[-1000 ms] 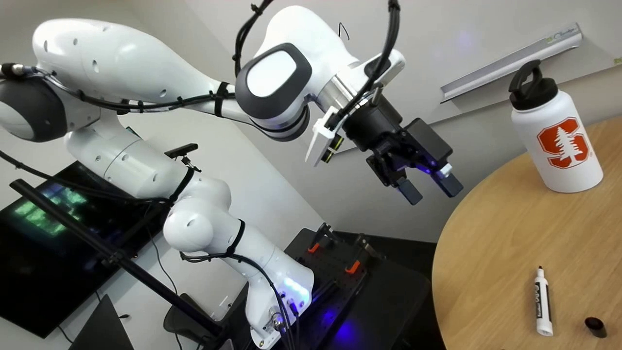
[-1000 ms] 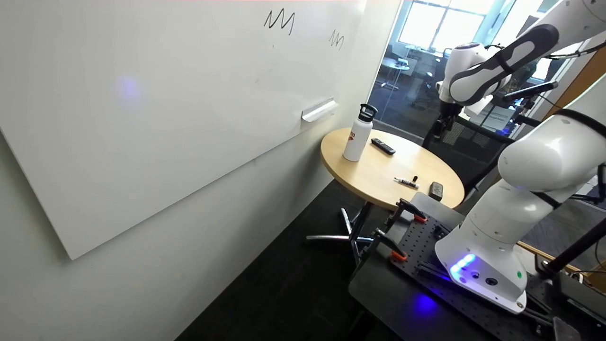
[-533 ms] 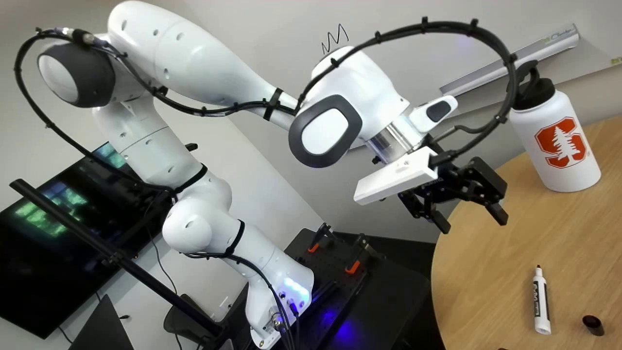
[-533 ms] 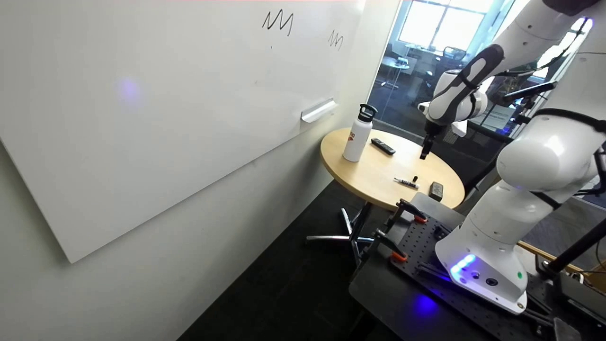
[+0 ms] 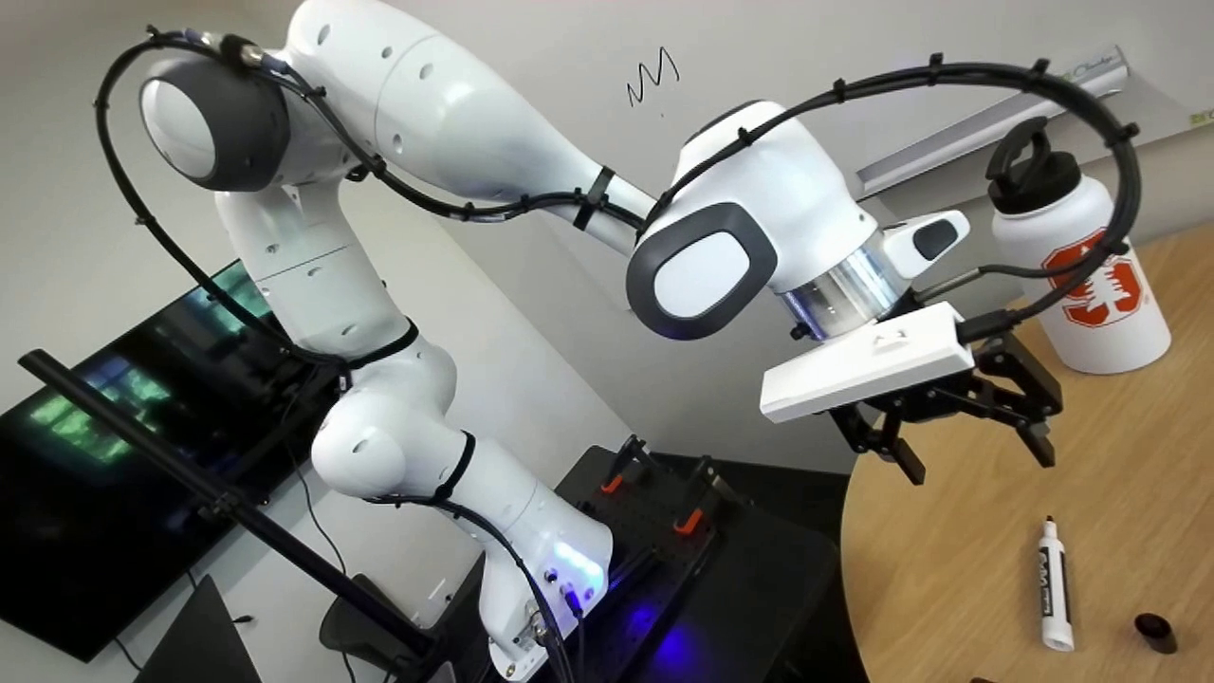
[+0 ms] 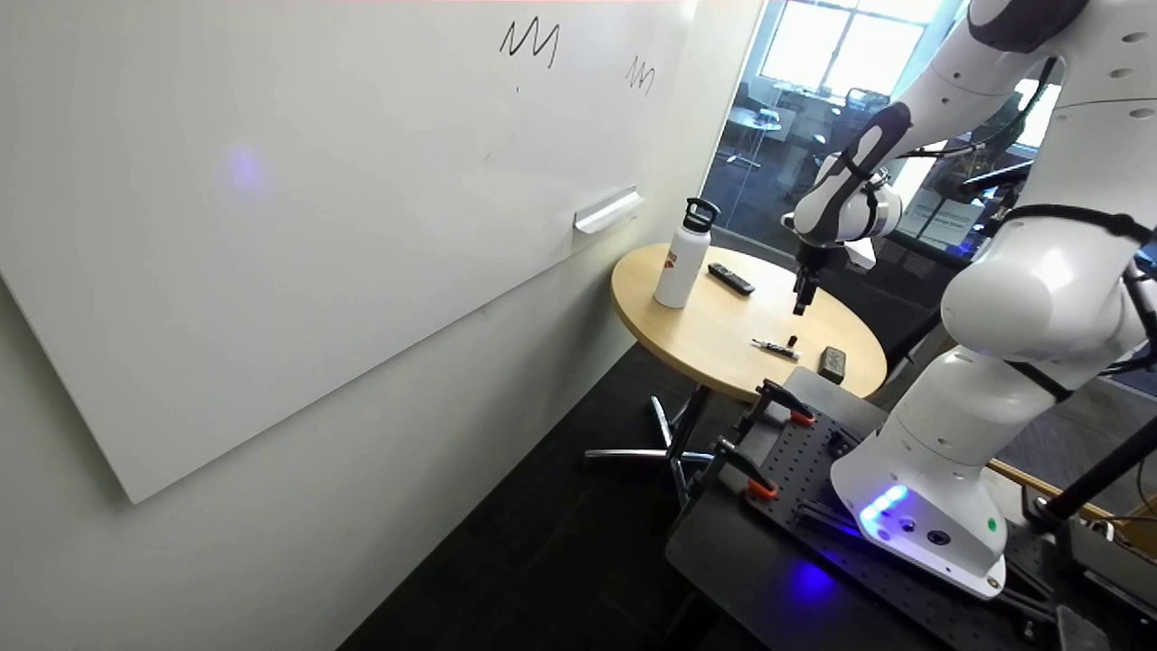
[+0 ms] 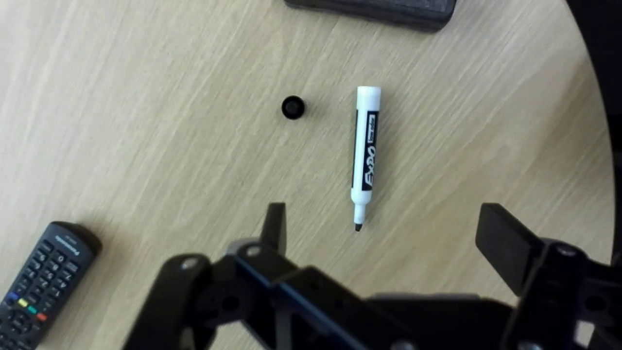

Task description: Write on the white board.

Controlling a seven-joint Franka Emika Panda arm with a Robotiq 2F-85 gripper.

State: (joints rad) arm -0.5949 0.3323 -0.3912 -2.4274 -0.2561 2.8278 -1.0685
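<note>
The white board [image 6: 316, 226] fills the wall in an exterior view, with black zigzag scribbles [image 6: 531, 41] near its top; part of it shows behind the arm in an exterior view [image 5: 778, 47]. An uncapped white marker [image 7: 365, 146] lies on the round wooden table [image 5: 910, 569], black tip toward my gripper in the wrist view; it shows in both exterior views [image 5: 1055, 593] [image 6: 777, 350]. Its black cap [image 7: 293, 107] is beside it. My gripper [image 7: 386, 221] is open and empty above the table, the marker's tip between the fingers' lines in the wrist view; it is apart from the marker [image 5: 977, 455].
A white bottle [image 5: 1105, 318] stands on the table close to the gripper and cable. A black remote [image 7: 46, 282] and a dark eraser-like block [image 7: 388, 9] also lie there. The board's tray rail [image 6: 607, 212] juts out behind the bottle. Clamps [image 6: 786, 402] sit by the robot base.
The arm has swung out over the round table and lowered, and the wrist has turned. The open gripper is now closer to the marker. The marker and cap have not moved.
</note>
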